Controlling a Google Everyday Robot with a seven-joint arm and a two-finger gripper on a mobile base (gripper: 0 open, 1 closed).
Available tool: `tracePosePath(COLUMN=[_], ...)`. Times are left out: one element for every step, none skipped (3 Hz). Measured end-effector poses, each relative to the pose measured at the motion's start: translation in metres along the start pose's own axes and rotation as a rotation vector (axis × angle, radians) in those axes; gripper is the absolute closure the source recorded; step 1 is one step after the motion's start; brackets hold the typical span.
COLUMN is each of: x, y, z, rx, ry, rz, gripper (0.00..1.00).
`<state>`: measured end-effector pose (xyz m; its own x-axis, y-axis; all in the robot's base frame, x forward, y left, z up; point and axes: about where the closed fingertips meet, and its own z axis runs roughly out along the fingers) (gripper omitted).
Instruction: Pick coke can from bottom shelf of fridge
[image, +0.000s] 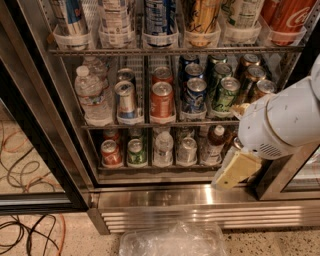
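In the camera view, the coke can (110, 153) stands at the left end of the bottom shelf (165, 168) of the fridge (175, 197), behind the front rail and just beside a green can (135, 152). The gripper (236, 171) hangs before the shelf's right end, well apart from the coke can; whether it is open or closed, I cannot tell. I think it should go left along the rail and then enter straight, without hitting the green can or the black door frame (47, 150).

The pale cream claw (227, 176) hung below its white arm (280, 120), before the silver steel fridge (165, 197). Well left of the claw, on the dim grey bottom shelf (150, 169), stood the red, silver-topped coke can (110, 153), with a green can (136, 152) just beside it.
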<state>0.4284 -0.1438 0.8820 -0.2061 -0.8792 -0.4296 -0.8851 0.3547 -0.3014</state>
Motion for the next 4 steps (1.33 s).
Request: tracePosePath(x=[-0.009,-0.020,-0.014,-0.019], y=[0.007,0.030,0.058,0.046], z=[0.012,0.058,0.119,0.121], rx=[0.022,0.018,0.006,0.067], ry=[-0.025,-0.075,-0.092,-0.122], rz=[0.003,0.010,0.034,0.038], gripper=[0.00,0.00,0.00,0.00])
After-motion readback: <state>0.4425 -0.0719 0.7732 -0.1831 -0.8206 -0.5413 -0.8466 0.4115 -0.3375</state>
